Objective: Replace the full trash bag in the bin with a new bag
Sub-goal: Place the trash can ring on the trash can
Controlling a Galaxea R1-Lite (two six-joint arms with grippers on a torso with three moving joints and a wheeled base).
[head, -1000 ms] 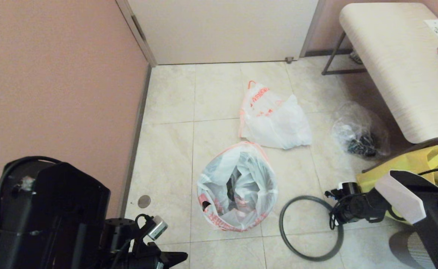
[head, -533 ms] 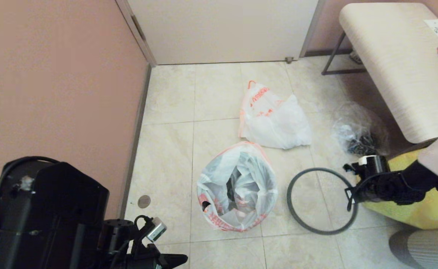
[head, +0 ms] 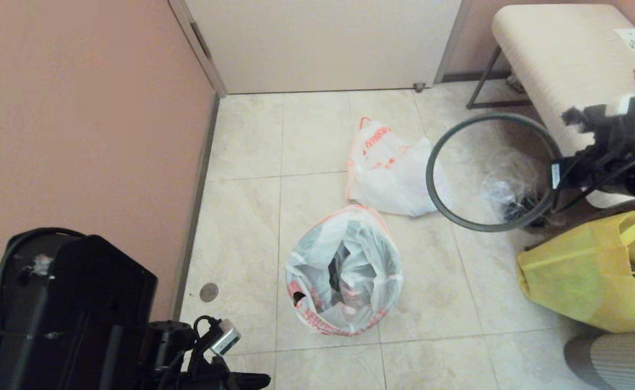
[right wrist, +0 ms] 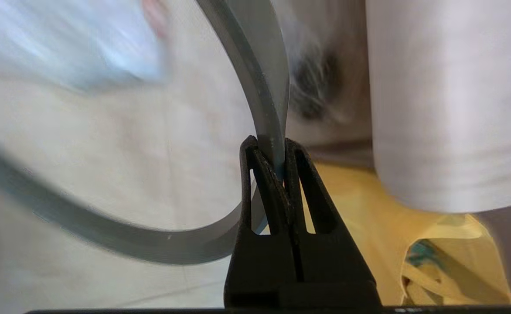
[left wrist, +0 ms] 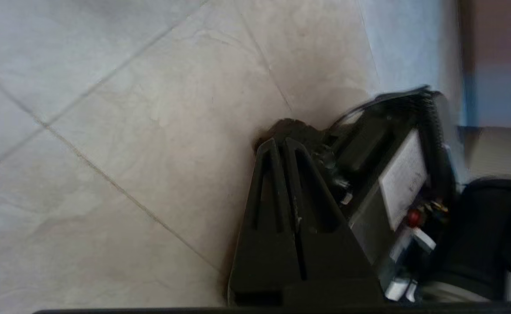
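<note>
The bin (head: 336, 271) stands mid-floor, almost wholly covered by the new bag (head: 317, 249), whose pink-orange hem (head: 350, 208) and red lettering drape over its mouth. Behind it the full trash bag (head: 393, 168) lies lumpy on the tiles, orange loop handle upward. My right gripper (head: 558, 170) (right wrist: 270, 146) is shut on the dark grey hoop (head: 430, 173) (right wrist: 255, 78), holding it in the air beside the bench, over the clear bag. My left gripper (head: 252, 379) (left wrist: 279, 144) is parked low at the near left, shut and empty.
A yellow tote (head: 583, 281) sits on the floor at the right. A clear bag of black bits (head: 518, 189) lies under the edge of a pale bench (head: 561, 81). The pink wall (head: 79, 108) runs along the left, a door (head: 323, 43) at the back.
My right gripper has lifted the hoop off the floor beside the bin and carried it up and away to the far right, next to the bench. The left arm stayed put.
</note>
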